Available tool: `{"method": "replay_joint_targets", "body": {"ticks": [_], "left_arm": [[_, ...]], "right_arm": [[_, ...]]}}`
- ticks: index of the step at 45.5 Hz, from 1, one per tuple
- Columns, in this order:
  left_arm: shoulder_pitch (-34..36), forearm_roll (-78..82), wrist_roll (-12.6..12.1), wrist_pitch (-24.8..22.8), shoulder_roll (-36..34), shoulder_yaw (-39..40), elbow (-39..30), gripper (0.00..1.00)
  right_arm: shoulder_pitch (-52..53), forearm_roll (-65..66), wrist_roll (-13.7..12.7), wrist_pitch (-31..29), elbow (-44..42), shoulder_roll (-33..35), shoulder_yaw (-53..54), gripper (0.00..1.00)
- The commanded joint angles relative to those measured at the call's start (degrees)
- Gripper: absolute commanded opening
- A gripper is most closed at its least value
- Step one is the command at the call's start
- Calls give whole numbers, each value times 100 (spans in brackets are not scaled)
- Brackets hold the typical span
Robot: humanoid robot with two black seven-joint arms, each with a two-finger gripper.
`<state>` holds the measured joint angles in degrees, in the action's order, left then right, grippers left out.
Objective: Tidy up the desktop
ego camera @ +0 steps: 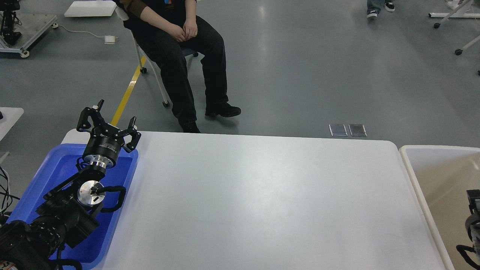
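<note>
The desktop (262,195) is a wide white tabletop with rounded corners, and nothing lies on it. My left gripper (108,119) is open and empty, held above the far end of a blue tray (56,165) at the table's left end. Only a dark part of my right arm (473,221) shows at the right edge over a beige bin; its gripper is out of view.
The beige rimmed bin (438,176) stands at the table's right end. A person in black (180,48) sits on a wheeled chair just beyond the table's far edge, feet near it. A yellow floor line (129,92) runs behind the tray.
</note>
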<state>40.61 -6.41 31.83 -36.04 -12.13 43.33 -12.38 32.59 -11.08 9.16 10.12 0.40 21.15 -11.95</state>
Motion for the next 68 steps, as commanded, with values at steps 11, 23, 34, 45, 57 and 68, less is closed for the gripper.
{"method": "replay_joint_targets", "body": {"ticks": [11, 23, 34, 45, 57, 68], "left_arm": [[-1, 0, -2, 0, 0, 0, -1, 100], [-1, 0, 7, 0, 0, 0, -1, 100], [-1, 0, -2, 0, 0, 0, -1, 100], [-1, 0, 7, 0, 0, 0, -1, 100], [-1, 0, 7, 0, 0, 0, -1, 100], [-1, 0, -2, 0, 0, 0, -1, 100]], "right_arm": [[1090, -17, 33, -10, -268, 20, 17, 100], [2163, -105, 33, -712, -268, 143, 605, 100], [2980, -105, 33, -1355, -259, 372, 2398, 100], [4035, -105, 33, -1478, -163, 460, 2487, 100], [4440, -17, 95, -1513, 1058, 1039, 2584, 100], [3851, 53, 402, -1513, 1867, 996, 3602, 100]]}}
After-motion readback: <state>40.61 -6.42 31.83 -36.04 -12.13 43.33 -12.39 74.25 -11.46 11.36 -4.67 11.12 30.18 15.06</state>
